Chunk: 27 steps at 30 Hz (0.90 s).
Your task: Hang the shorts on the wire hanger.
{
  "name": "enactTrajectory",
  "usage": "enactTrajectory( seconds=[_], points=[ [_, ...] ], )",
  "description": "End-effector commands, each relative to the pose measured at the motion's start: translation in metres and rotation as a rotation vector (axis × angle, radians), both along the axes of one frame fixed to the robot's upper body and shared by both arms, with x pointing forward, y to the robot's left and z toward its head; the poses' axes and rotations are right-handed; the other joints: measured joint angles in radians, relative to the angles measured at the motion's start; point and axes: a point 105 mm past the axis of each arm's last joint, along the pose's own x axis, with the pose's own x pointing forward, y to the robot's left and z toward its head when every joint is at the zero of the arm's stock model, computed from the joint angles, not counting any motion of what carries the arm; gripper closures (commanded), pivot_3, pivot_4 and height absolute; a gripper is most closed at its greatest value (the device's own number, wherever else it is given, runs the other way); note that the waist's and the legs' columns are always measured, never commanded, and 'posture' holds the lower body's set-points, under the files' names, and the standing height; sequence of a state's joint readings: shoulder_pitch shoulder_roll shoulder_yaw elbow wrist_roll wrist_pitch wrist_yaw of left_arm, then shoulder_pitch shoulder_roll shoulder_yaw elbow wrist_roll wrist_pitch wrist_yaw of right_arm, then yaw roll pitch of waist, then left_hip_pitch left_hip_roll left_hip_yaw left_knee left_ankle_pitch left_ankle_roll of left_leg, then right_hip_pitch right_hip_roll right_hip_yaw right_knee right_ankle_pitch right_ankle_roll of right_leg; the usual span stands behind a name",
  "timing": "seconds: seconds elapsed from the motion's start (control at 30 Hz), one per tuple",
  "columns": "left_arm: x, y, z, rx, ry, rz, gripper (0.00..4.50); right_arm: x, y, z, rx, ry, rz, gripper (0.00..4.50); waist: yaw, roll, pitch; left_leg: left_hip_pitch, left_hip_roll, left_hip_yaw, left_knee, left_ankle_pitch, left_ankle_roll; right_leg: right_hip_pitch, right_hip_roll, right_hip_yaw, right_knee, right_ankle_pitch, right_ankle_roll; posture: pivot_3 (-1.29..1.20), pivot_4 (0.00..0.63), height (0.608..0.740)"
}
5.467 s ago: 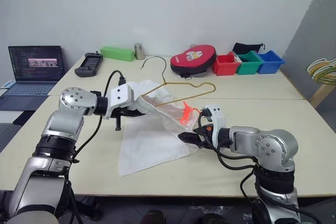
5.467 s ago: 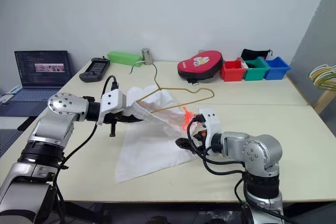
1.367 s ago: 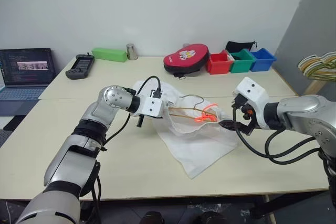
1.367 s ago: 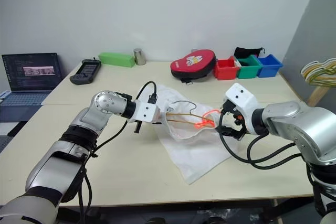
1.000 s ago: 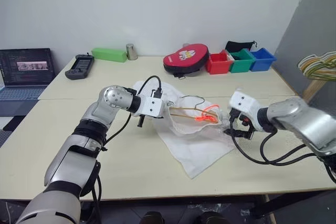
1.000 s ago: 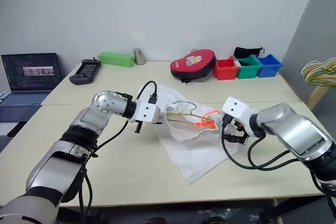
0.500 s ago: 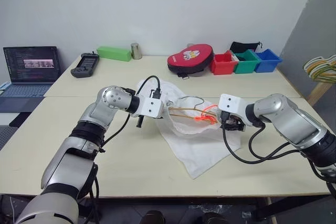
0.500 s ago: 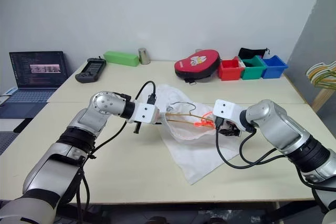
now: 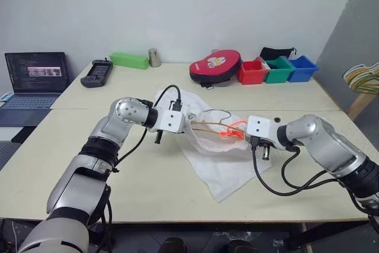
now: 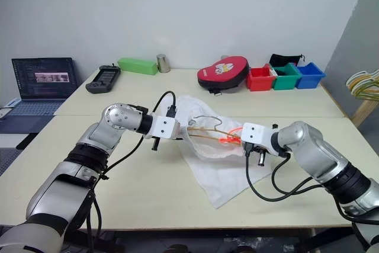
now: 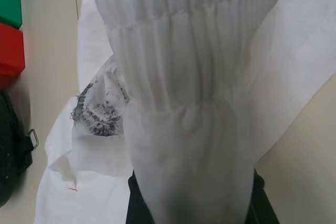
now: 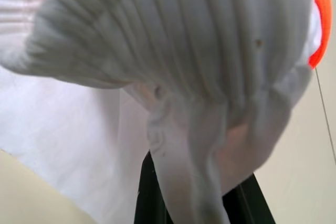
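No writing can be read on the laptop [image 9: 34, 78] screen or the red pouch [image 9: 215, 66]. On the pale table [image 9: 148, 182], the left gripper [image 9: 185, 124] is clamped on the waistband of the shorts [image 9: 219, 158]. The wire hanger [image 9: 212, 124] lies inside it. The right gripper [image 10: 247, 144] pinches the waistband's other side. The wall is plain and grey.

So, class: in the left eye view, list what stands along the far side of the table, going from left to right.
Laptop → black handheld controller → green box → small metal cup → red pouch → red bin → green bin → blue bin.
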<state>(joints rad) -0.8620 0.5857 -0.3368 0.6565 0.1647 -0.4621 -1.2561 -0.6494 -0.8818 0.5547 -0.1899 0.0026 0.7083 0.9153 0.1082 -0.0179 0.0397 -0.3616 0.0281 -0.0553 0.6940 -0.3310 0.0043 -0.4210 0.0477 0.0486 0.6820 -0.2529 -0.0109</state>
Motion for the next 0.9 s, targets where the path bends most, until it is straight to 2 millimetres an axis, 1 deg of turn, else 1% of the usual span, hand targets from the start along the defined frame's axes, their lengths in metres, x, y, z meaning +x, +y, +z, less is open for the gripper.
enactTrajectory(
  seconds=[0.03, 0.07, 0.1, 0.13, 0.23, 0.3, 0.33, 0.43, 0.5, 0.6, 0.67, 0.7, 0.73, 0.77, 0.83, 0.9],
  points=[
    [0.004, -0.005, 0.021, -0.053, -0.058, -0.011, 4.39, 0.01, -0.01, 0.018, 0.011, -0.074, -0.061, 4.42, 0.0, 0.0, 0.0, 0.0, 0.0, 0.0, 0.0, 0.0, 0.0, 0.0, 0.0, 0.0, 0.0, 0.0, 0.0, 0.17, 0.0, 0.74],
    [0.004, -0.005, 0.022, -0.064, -0.036, -0.006, 4.39, 0.009, -0.009, 0.02, 0.019, -0.077, -0.063, 4.42, 0.0, 0.0, 0.0, 0.0, 0.0, 0.0, 0.0, 0.0, 0.0, 0.0, 0.0, 0.0, 0.0, 0.0, 0.0, 0.17, 0.0, 0.74],
    [0.003, -0.005, 0.022, -0.07, -0.016, -0.007, 3.78, 0.008, -0.008, 0.022, 0.029, -0.077, -0.065, 4.5, 0.0, 0.0, 0.0, 0.0, 0.0, 0.0, 0.0, 0.0, 0.0, 0.0, 0.0, 0.0, 0.0, 0.0, 0.0, 0.17, 0.0, 0.74],
    [0.002, -0.005, 0.023, -0.074, -0.005, -0.012, 3.68, 0.007, -0.007, 0.023, 0.038, -0.077, -0.067, 4.5, 0.0, 0.0, 0.0, 0.0, 0.0, 0.0, 0.0, 0.0, 0.0, 0.0, 0.0, 0.0, 0.0, 0.0, 0.0, 0.17, 0.0, 0.74],
    [0.0, -0.004, 0.029, -0.108, 0.01, -0.021, 2.98, 0.005, -0.008, 0.025, 0.049, -0.082, -0.078, 4.5, 0.0, 0.0, 0.0, 0.0, 0.0, 0.0, 0.0, 0.0, 0.0, 0.0, 0.0, 0.0, 0.0, 0.0, 0.0, 0.17, 0.0, 0.74],
    [-0.003, -0.004, 0.036, -0.149, 0.049, -0.029, 2.5, 0.002, -0.008, 0.026, 0.059, -0.086, -0.082, 4.5, 0.0, 0.0, 0.0, 0.0, 0.0, 0.0, 0.0, 0.0, 0.0, 0.0, 0.0, 0.0, 0.0, 0.0, 0.0, 0.17, 0.0, 0.74],
    [-0.005, -0.005, 0.041, -0.17, 0.067, -0.035, 2.34, 0.001, -0.008, 0.026, 0.064, -0.087, -0.086, 4.5, -0.001, 0.0, 0.0, 0.0, 0.0, 0.0, 0.0, 0.0, 0.0, 0.0, 0.0, 0.0, 0.0, 0.0, 0.0, 0.17, 0.0, 0.74],
    [-0.011, -0.006, 0.06, -0.246, 0.113, -0.056, 1.63, -0.002, -0.011, 0.024, 0.095, -0.08, -0.124, 4.5, -0.001, 0.0, 0.0, 0.0, 0.0, 0.0, 0.0, 0.0, 0.0, 0.0, 0.0, 0.0, 0.0, 0.0, 0.0, 0.17, 0.0, 0.74],
    [-0.018, -0.003, 0.071, -0.257, 0.15, -0.071, 1.22, -0.006, -0.014, 0.02, 0.13, -0.061, -0.165, 4.5, -0.002, 0.0, 0.0, 0.0, 0.0, 0.0, 0.001, 0.0, 0.0, 0.0, 0.0, 0.0, 0.0, 0.0, 0.0, 0.17, 0.0, 0.74],
    [-0.032, -0.001, 0.086, -0.249, 0.202, -0.105, 0.56, -0.008, -0.017, 0.009, 0.197, -0.038, -0.245, 4.5, -0.006, 0.0, 0.0, 0.0, 0.0, -0.001, 0.001, 0.0, 0.0, 0.0, 0.0, 0.0, 0.001, 0.0, 0.0, 0.16, 0.0, 0.74],
    [-0.039, -0.006, 0.102, -0.285, 0.224, -0.119, 0.19, -0.009, -0.018, 0.003, 0.23, -0.026, -0.291, 4.5, -0.007, 0.0, 0.0, 0.0, 0.0, -0.001, 0.001, 0.0, 0.0, 0.0, 0.0, 0.0, 0.001, 0.0, 0.0, 0.17, 0.0, 0.74],
    [-0.04, -0.009, 0.115, -0.327, 0.231, -0.118, 0.04, -0.01, -0.017, -0.002, 0.256, -0.017, -0.315, 4.5, -0.006, 0.0, 0.0, 0.0, 0.0, -0.001, 0.001, 0.0, 0.0, 0.001, 0.0, 0.0, 0.001, 0.0, 0.0, 0.17, 0.0, 0.74],
    [-0.041, -0.011, 0.124, -0.354, 0.236, -0.116, 0.04, -0.011, -0.016, -0.004, 0.272, -0.011, -0.33, 4.5, -0.006, 0.0, 0.0, 0.0, 0.0, -0.001, 0.001, 0.0, 0.0, 0.001, 0.0, 0.0, 0.001, 0.0, 0.0, 0.17, 0.0, 0.74],
    [-0.038, -0.01, 0.133, -0.398, 0.242, -0.089, 0.04, -0.012, -0.015, -0.006, 0.3, -0.009, -0.356, 4.5, -0.007, 0.0, 0.0, 0.0, 0.0, -0.001, 0.002, 0.0, 0.0, 0.001, 0.0, 0.0, 0.001, 0.0, 0.0, 0.16, 0.0, 0.74],
    [-0.031, -0.007, 0.143, -0.473, 0.254, -0.032, 0.04, -0.014, -0.012, -0.006, 0.348, -0.005, -0.398, 4.5, -0.01, 0.0, 0.0, 0.0, 0.0, -0.001, 0.002, 0.0, 0.0, 0.001, 0.0, 0.0, 0.001, 0.0, 0.0, 0.15, 0.0, 0.74],
    [-0.024, 0.0, 0.146, -0.544, 0.273, 0.032, 0.04, -0.015, -0.01, -0.003, 0.405, -0.009, -0.44, 4.5, -0.018, 0.001, -0.001, 0.001, 0.0, -0.001, 0.002, 0.0, 0.0, 0.001, 0.0, 0.0, 0.001, 0.0, 0.0, 0.14, 0.0, 0.74]
  ],
)
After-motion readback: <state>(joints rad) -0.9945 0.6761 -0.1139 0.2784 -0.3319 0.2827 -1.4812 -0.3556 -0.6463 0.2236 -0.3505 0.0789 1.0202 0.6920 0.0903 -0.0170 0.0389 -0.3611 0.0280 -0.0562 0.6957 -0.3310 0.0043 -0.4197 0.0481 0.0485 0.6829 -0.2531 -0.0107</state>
